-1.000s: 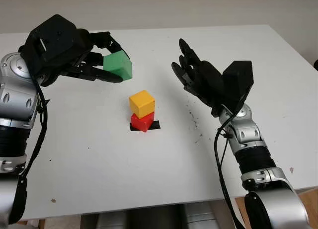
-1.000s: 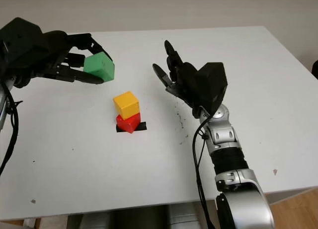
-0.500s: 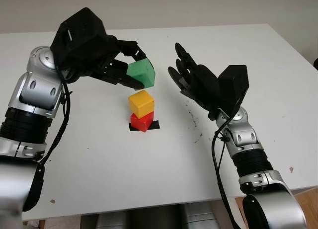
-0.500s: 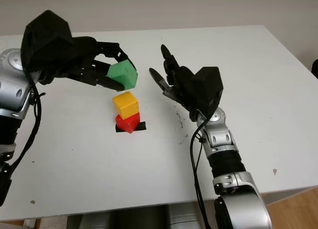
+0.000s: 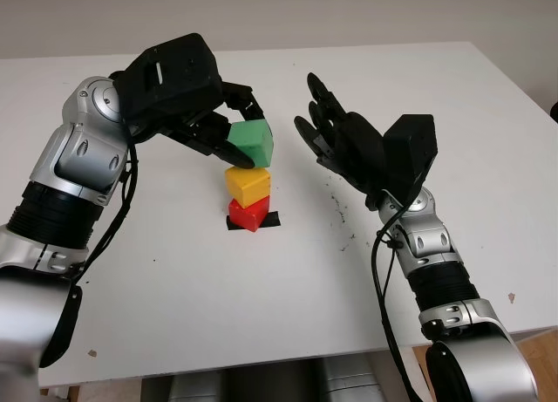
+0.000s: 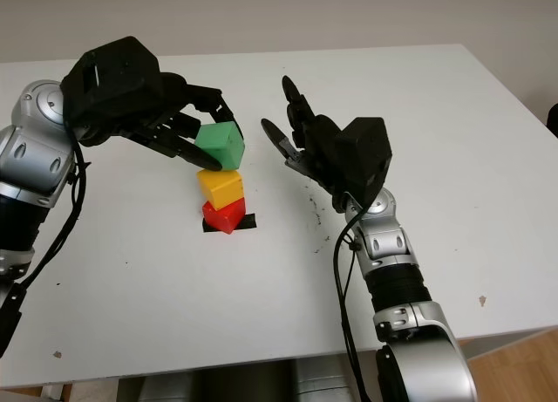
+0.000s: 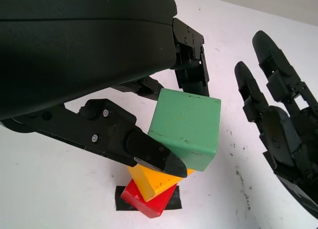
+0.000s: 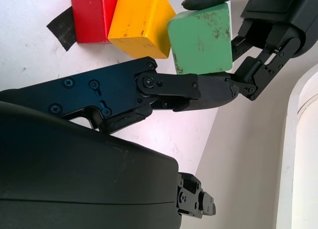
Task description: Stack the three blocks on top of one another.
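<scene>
A red block [image 5: 248, 214] sits on a black tape mark [image 5: 268, 220] near the table's middle, and a yellow block [image 5: 248, 182] stands on top of it. My left hand [image 5: 228, 132] is shut on a green block [image 5: 250, 143], held just above the yellow block; whether the two touch I cannot tell. In the left wrist view the green block [image 7: 186, 127] hangs tilted over the yellow block [image 7: 151, 178] and the red block [image 7: 149, 200]. My right hand [image 5: 336, 140] is open, raised just right of the stack.
The white table [image 5: 261, 297] reaches to all sides, its front edge near the picture's bottom. Small dark specks [image 5: 342, 214] lie right of the stack.
My left hand has carried the green block right and down, from the table's back left to just over the yellow block. The right hand shifted slightly left toward the stack.
</scene>
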Robot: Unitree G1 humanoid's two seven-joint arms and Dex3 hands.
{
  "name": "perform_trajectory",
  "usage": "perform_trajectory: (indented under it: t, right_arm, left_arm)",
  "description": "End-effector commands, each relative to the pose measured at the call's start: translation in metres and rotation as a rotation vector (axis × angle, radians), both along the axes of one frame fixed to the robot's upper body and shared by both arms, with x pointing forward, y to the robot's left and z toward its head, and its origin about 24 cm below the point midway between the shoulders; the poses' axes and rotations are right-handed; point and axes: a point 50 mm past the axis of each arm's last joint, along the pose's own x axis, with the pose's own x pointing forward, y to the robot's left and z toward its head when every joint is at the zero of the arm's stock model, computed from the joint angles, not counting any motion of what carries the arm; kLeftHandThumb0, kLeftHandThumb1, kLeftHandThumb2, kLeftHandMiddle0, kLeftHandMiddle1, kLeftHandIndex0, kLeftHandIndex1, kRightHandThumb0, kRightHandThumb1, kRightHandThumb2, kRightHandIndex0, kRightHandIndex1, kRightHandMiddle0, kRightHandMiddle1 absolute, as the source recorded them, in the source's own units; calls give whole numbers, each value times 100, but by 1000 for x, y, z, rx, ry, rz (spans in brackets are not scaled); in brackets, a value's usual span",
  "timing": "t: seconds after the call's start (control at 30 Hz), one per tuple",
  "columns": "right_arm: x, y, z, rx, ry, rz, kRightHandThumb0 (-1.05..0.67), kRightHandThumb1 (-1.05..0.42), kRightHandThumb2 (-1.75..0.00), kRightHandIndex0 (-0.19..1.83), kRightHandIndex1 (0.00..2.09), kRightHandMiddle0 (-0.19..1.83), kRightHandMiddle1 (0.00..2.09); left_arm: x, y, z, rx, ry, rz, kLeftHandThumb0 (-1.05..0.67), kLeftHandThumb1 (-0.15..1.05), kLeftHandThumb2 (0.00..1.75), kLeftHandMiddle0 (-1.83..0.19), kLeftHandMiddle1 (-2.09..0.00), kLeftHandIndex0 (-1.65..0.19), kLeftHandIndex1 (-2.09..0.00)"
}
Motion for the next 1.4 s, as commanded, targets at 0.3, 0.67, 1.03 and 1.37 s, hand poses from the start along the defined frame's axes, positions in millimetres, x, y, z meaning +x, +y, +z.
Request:
perform_trajectory:
  t: [0.3,0.67,1.03,1.37]
  right_arm:
    - [1,0,4,37,1,10,-71,-105,-46,-19,0,-19,4]
    - [0,0,6,51,7,13,-70,-105,-50,-19,0,-14,6]
    - [0,-1,4,48,15,7,-71,-105,-49,-19,0,-18,5]
    - [1,-1,5,47,18,9,-70,-105,-48,-19,0,-18,5]
  left_arm:
    - [-3,-1,15,18,-26,-24,-32,101,5,-42,-12,-40,-163]
    - [-4,0,13,17,-12,-25,-33,102,5,-41,-13,-35,-166]
    - [-4,-1,10,70,-37,-25,-33,102,5,-43,-16,-33,-170]
    - [-5,-1,8,66,-26,-31,-32,102,5,-41,-17,-34,-164]
